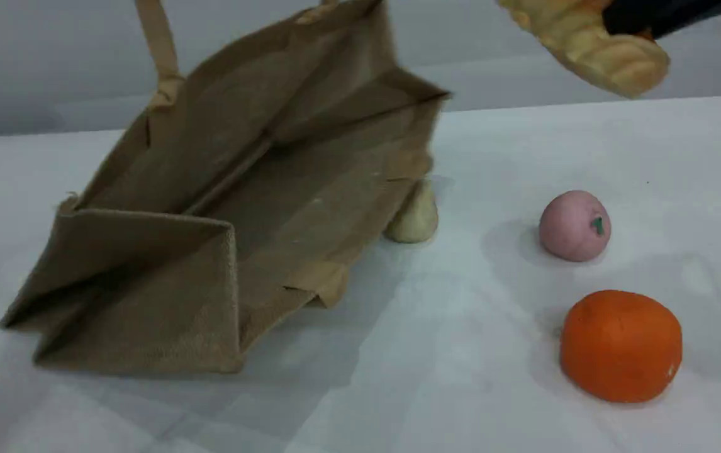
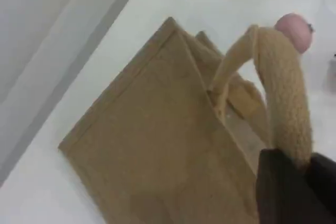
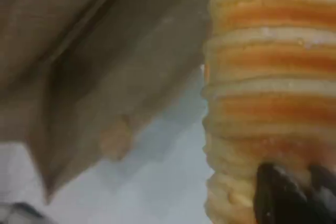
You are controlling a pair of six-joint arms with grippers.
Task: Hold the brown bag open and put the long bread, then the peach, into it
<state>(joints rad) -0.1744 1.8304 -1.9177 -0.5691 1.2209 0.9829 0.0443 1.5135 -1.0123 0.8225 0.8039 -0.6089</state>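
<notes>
brown bag [image 1: 260, 189]: coarse matt woven cloth | long bread [image 1: 593, 47]: ridged, soft-looking | peach [image 1: 574, 225]: matt, smooth

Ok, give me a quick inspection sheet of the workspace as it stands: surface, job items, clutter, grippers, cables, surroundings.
Surface: white table, no spills seen.
Brown bag: lifted by one beige handle, mouth gaping toward the camera, base end on the table.
Long bread: in the air, up right of the bag, not yet inside.
Peach: on the table, right of the bag.
Clutter: orange fruit nearer than the peach; pale yellowish lump against the bag's right side.
Left gripper: shut on the handle.
Right gripper: shut on the long bread.
Cables: nothing seen.
Surroundings: plain grey wall.
</notes>
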